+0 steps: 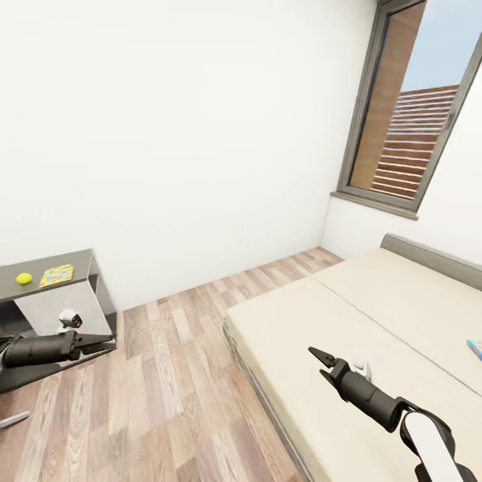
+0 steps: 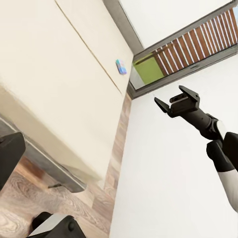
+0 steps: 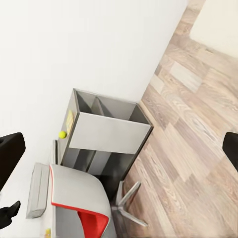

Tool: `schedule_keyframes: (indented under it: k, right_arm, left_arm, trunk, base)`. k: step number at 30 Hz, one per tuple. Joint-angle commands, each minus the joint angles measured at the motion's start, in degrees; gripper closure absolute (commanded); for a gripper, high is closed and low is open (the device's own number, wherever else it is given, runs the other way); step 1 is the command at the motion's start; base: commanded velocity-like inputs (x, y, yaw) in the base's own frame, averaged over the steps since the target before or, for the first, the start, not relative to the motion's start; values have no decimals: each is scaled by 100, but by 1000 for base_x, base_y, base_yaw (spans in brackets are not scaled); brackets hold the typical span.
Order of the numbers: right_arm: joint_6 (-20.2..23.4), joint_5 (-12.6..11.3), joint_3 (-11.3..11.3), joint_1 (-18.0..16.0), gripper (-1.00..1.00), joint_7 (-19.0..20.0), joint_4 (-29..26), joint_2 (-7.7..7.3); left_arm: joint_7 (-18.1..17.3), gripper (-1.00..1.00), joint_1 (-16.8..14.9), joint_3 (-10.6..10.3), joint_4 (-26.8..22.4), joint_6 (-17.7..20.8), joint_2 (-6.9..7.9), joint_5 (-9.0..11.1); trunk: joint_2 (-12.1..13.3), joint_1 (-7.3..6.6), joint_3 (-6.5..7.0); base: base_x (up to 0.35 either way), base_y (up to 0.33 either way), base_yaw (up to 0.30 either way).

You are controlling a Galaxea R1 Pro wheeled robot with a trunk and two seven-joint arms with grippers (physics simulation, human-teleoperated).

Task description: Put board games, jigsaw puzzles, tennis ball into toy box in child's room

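Head view has us mid-transit in the child's room, both arms held out and carrying nothing. Our right gripper (image 1: 320, 361) hangs over the near part of the bed (image 1: 375, 314), fingers spread wide with nothing between them; the left wrist view shows the same spread (image 2: 172, 102). Our left gripper (image 1: 100, 343) points toward the lower dark section of the table (image 1: 84, 260); its fingers are spread wide apart. A small blue board game (image 1: 475, 348) lies on the mattress well beyond the right fingertips, toward the far edge, also seen in the left wrist view (image 2: 121, 66). The tennis ball (image 1: 24, 278) and one jigsaw puzzle (image 1: 57, 274) sit just beside each other on the dark tabletop, above and behind the left fingers. Right wrist view catches a light grey bin that may be the toy box (image 3: 37, 191) on the pale desktop. We judge the step as approach to the bed game: roll closer along the bed side first, keep the right fingers wide, come down over the flat box across its short side, avoid scraping the mattress.
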Motion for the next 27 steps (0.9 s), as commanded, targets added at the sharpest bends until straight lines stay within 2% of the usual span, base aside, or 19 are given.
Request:
schedule_keyframes:
  k: [1, 8, 19, 27]
  right_arm:
    - [30, 28, -11, -4, -100, 33, -2, 1]
    - [30, 28, -11, -5, -100, 30, -2, 2]
    - [30, 28, -11, -6, -100, 30, -2, 4]
    - [30, 28, -11, -8, -100, 30, -2, 3]
  left_arm:
    - [-20, -100, -11, -31, 5, 61, 6, 22]
    - [-20, -100, -11, -31, 5, 61, 6, 22]
    - [-20, -100, -11, -31, 5, 61, 6, 22]
    - [-20, -100, -11, -31, 5, 61, 6, 22]
  trunk:
    - [-14, 3, -13]
    - [-14, 3, -13]
    - [-14, 3, -13]
    - [-14, 3, -13]
  base:
    - [-127, 0, 284]
    - [-171, 0, 285]
    - [-38, 0, 284]
    - [-153, -34, 284]
